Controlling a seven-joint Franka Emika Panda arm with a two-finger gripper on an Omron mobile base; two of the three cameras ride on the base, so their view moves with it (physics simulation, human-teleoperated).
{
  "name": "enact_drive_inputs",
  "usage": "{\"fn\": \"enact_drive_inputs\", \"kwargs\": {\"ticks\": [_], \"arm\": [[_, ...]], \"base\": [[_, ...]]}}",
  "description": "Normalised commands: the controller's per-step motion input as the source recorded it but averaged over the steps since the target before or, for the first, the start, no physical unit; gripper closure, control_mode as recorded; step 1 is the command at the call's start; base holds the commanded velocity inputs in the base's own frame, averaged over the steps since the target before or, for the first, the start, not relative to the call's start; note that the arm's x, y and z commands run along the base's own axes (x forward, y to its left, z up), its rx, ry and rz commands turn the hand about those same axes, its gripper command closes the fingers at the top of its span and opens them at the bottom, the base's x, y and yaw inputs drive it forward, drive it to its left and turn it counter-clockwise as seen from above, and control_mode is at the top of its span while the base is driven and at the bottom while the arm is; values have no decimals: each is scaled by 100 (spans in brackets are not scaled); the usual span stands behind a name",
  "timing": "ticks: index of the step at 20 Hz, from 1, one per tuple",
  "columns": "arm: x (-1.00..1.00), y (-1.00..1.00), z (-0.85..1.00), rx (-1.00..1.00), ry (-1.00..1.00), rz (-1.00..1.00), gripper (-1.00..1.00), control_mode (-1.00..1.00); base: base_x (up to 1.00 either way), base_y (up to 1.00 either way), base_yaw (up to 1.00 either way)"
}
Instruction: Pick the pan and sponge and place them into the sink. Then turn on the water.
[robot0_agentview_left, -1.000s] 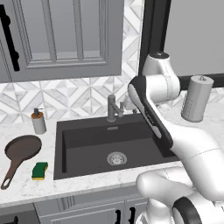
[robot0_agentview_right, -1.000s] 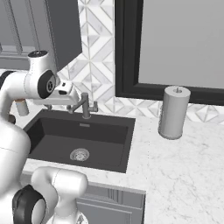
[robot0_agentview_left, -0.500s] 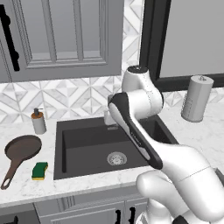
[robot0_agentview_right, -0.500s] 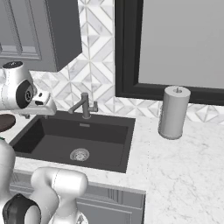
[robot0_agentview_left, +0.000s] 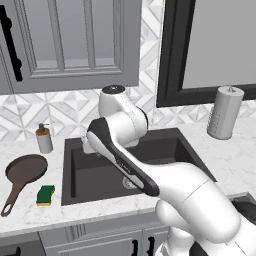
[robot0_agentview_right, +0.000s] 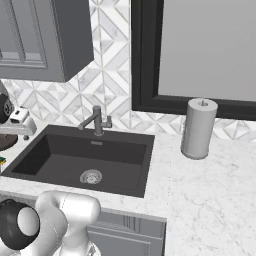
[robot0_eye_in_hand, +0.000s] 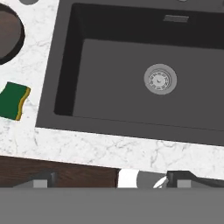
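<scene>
While the pan (robot0_agentview_left: 27, 170) and sponge (robot0_agentview_left: 45, 195) waited on the counter, the gripper (robot0_eye_in_hand: 109, 181) hung above the sink (robot0_eye_in_hand: 65, 70), fingers seemingly spread, empty.

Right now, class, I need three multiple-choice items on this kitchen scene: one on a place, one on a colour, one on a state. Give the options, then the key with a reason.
1. Where does the sponge lie?
A. inside the sink
B. on the counter, left of the sink, in front of the pan
C. beside the paper towel roll

2. What colour is the sponge's top?
A. green
B. blue
C. red

3. What is in the sink basin?
A. the pan
B. running water
C. nothing but its drain

Key: 1 B, it rests on the marble near the pan's handle. 2 A, green over a yellow layer in the hand view. 3 C, the dark basin shows a bare floor around the drain.
</scene>
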Motion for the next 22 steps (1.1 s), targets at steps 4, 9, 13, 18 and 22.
{"fn": "enact_drive_inputs", "kwargs": {"ticks": [4, 9, 13, 18, 22], "arm": [[-9, 95, -26, 0, -6, -5, -100, -100], [-1, 93, -19, 0, -3, -6, -100, -100], [0, 93, -12, 0, -3, -7, -100, -100], [0, 95, -3, 0, 0, -6, -100, -100], [0, 86, -20, 0, 0, -3, -100, -100]], "base": [[0, 0, 0], [0, 0, 0], [0, 0, 0], [0, 0, 0], [0, 0, 0]]}}
